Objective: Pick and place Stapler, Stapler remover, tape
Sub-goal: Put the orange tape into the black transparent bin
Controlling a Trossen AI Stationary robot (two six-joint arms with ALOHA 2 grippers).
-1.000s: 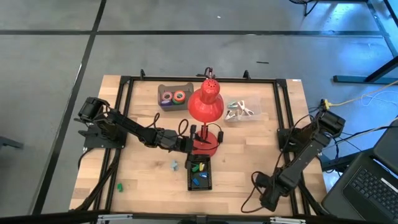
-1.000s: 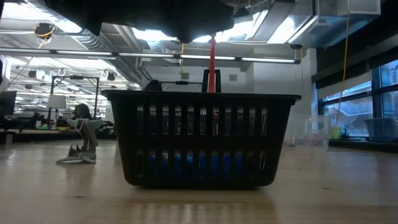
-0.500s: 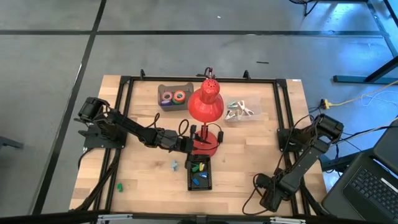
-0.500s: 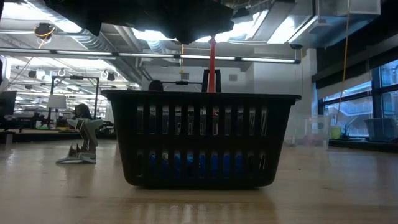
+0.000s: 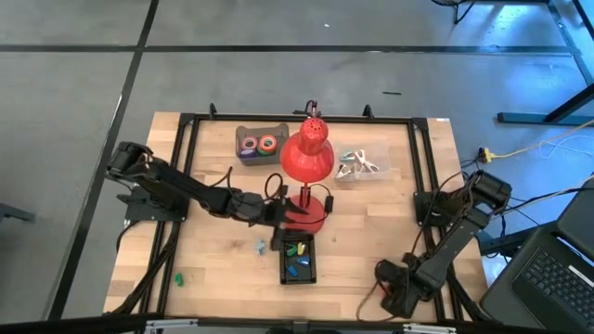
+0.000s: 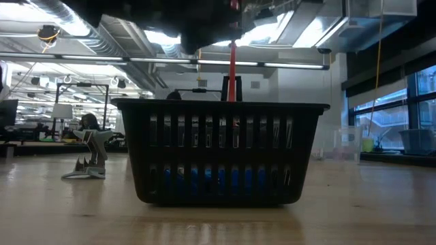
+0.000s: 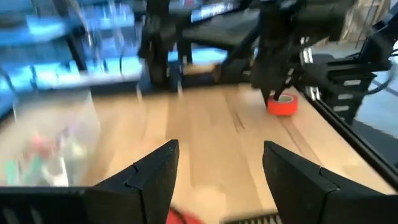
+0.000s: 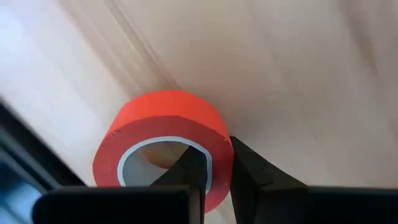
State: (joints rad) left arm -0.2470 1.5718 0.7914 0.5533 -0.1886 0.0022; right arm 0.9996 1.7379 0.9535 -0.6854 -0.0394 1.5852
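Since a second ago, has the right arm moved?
Yes. In the high view the right gripper has moved slightly left, a little closer to the black basket, and now pinches the red tape roll.

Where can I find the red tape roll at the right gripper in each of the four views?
High view: not visible; the right gripper, low on the table's right side, covers it.
Low view: not in it.
Left wrist view: the red tape roll lies on the wood under the right gripper.
Right wrist view: it fills the middle, its wall between the gripper's fingers.
Shared landmark: the right gripper.
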